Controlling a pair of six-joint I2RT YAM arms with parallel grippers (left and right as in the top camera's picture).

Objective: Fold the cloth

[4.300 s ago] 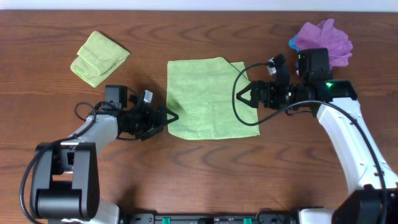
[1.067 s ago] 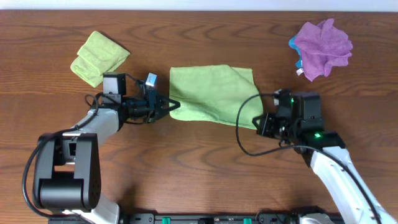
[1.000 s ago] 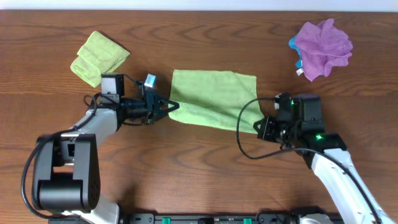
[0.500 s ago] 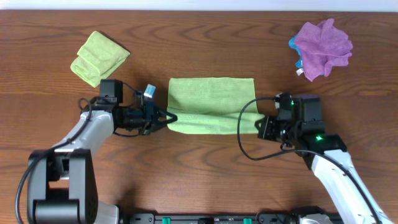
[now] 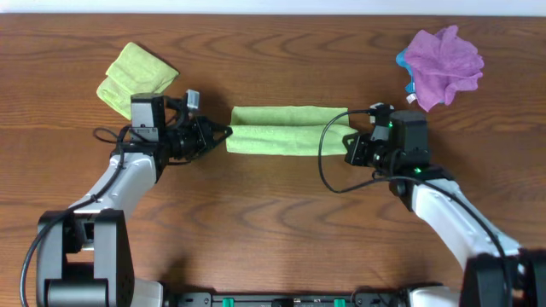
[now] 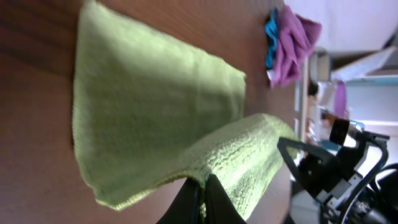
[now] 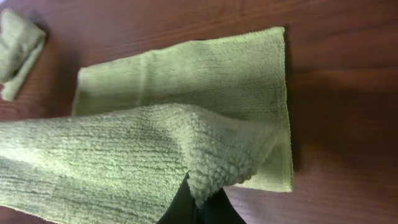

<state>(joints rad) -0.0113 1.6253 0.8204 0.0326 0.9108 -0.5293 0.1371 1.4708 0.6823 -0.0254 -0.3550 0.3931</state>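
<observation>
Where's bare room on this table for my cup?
Free: the patch below the green cloth, between the arms, and the strip above it toward the purple cloth. Crowded at its ends, where the left hand and right hand grip.

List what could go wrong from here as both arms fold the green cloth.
Both jaws pinch only a thin edge of the green cloth; it may slip free mid-fold.
The lifted layer sits askew over the lower one in the right wrist view, so the fold may land uneven.
The left arm might nudge the folded cloth nearby.
</observation>
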